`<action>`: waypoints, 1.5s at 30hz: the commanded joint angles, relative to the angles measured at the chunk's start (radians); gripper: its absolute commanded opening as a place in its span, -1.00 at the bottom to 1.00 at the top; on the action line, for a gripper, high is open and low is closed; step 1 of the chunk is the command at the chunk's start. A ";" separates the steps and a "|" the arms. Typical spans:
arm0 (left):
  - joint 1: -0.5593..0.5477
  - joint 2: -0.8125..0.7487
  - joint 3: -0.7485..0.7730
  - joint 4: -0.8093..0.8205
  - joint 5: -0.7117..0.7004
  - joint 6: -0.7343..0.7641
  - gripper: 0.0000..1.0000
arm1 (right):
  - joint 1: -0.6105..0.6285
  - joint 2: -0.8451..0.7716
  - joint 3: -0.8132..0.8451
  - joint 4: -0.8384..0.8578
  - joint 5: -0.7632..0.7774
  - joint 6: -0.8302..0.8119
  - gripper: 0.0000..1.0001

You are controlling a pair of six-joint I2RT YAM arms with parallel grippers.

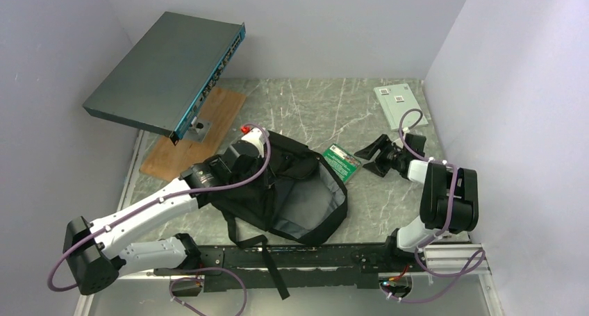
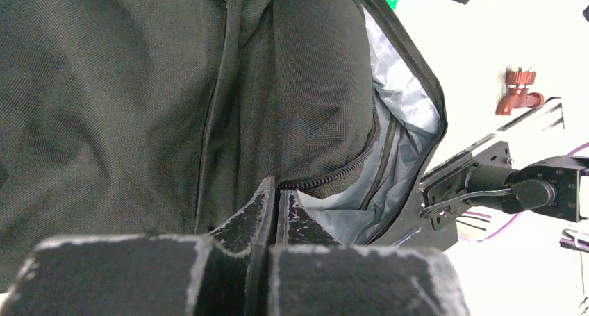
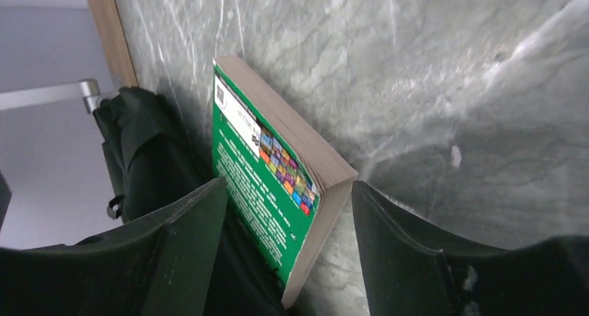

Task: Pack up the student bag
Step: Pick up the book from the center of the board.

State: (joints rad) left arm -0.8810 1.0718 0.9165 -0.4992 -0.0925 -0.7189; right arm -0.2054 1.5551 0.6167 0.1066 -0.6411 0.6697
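At the lower middle of the top view a strap point(image 1: 269, 259) trails off the near edge of the table point(image 1: 305, 107). It is loose webbing, likely to snag and a poor place to lift from. Just above it the bag point(image 1: 288, 167) lies slumped in the middle of the frame, its mouth gaping toward the lower right and showing grey lining point(image 1: 312, 205). It looks like soft, limp cloth, probably light while unpacked, so it should fold and slide rather than hold its shape. The firmer zip rim seems the best hold. The left gripper point(image 2: 276, 191) sits on the bag's upper left part with its fingers closed, and in its wrist view the zip edge appears pinched between them, which would help keep the mouth open. Right of the mouth a green book point(image 1: 342, 161) touches the bag's rim. The right gripper point(image 3: 286, 191) is spread wide, one finger on either side of the book's corner, and seems clear of it. At the upper left lies a wooden board point(image 1: 194, 132).
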 commanded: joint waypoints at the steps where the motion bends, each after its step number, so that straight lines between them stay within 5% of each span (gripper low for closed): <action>1: 0.000 0.024 0.035 -0.012 0.032 0.003 -1.00 | -0.002 0.009 -0.059 0.158 -0.126 0.019 0.26; 7: 0.001 0.033 0.041 -0.029 0.018 0.000 -1.00 | -0.001 0.020 -0.071 0.255 -0.184 0.087 -0.37; 16: 0.001 0.043 0.070 -0.070 0.006 0.061 -1.00 | 0.000 -0.021 -0.031 0.184 -0.157 0.043 -1.00; 20: 0.001 0.055 0.121 -0.087 0.076 0.180 -1.00 | 0.000 -0.001 -0.030 0.217 -0.176 0.061 -1.00; 24: -0.032 -0.004 0.144 0.015 0.147 0.316 -0.40 | 0.000 -0.020 -0.060 0.260 -0.184 0.108 -1.00; 27: -0.065 0.031 0.228 0.023 0.145 0.409 -0.28 | 0.000 -0.073 -0.069 0.259 -0.181 0.169 -1.00; 34: -0.330 0.307 0.539 0.041 -0.222 0.659 0.37 | -0.001 -0.248 -0.040 0.153 -0.117 0.247 -1.00; 45: -0.336 0.733 0.725 0.274 -0.361 0.707 0.68 | -0.005 -0.351 -0.073 0.127 -0.135 0.326 -1.00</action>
State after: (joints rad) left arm -1.2175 1.7267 1.5784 -0.3233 -0.3439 -0.0505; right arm -0.2077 1.2770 0.5381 0.2169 -0.7589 0.9318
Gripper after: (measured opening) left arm 0.836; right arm 0.020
